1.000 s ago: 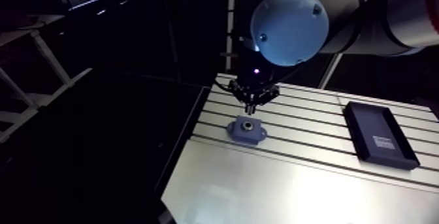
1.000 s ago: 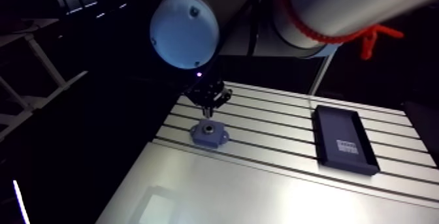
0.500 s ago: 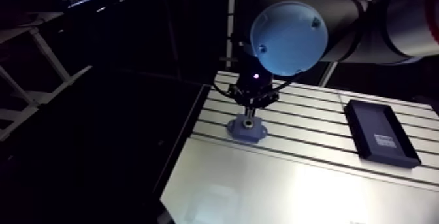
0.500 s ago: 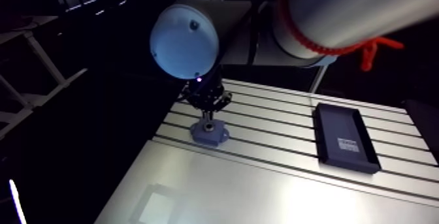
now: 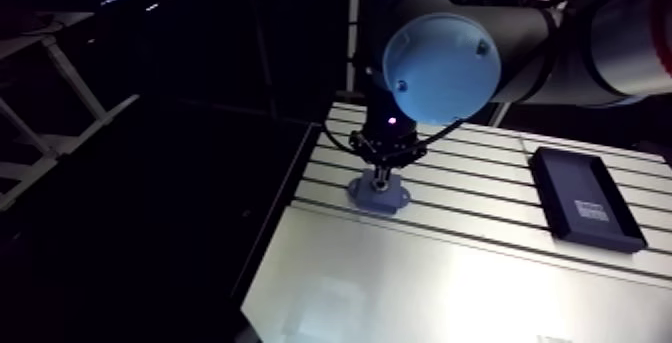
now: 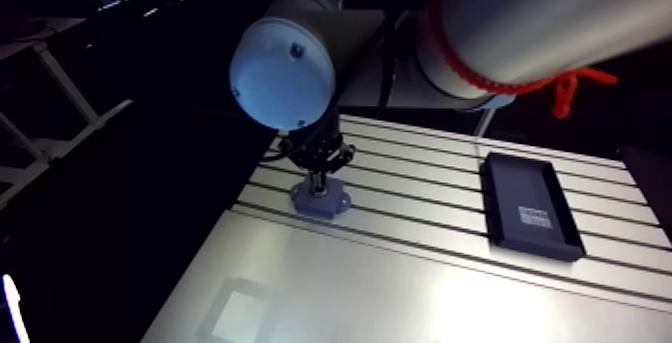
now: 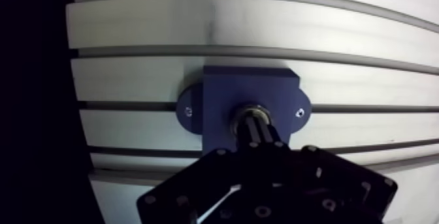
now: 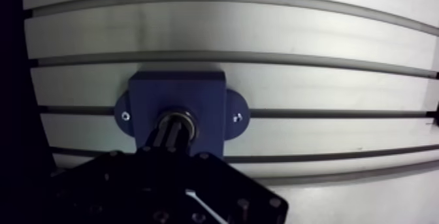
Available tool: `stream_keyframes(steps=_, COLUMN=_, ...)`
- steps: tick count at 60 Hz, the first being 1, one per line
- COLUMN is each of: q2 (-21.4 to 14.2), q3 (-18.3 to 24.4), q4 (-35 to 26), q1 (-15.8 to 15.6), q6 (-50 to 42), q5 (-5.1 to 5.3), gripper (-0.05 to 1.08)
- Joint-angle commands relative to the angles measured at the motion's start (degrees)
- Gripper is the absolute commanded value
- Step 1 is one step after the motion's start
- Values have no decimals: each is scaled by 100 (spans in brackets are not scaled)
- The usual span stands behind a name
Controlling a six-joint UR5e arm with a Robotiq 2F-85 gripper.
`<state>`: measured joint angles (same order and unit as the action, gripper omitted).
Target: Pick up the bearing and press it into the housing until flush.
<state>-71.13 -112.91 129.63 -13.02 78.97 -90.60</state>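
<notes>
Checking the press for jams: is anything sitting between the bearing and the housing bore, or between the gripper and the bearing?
Nothing visible does. The gripper has its tip right on the bearing, whose metal ring sits in the bore of the blue housing. The black tray lies far off to one side.

Blue housing point(image 7: 242, 86), slotted silver table point(image 7: 196, 27)
</notes>
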Motion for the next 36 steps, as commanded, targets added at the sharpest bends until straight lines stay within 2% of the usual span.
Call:
stream_keyframes(steps=1, q2=34, q3=-8, q4=13, q1=1, q6=8, q5=3, gripper=106)
stream_keyframes(steps=36, q2=52, q3=-25, q4=14, q1=1, q6=1, q5=3, gripper=106)
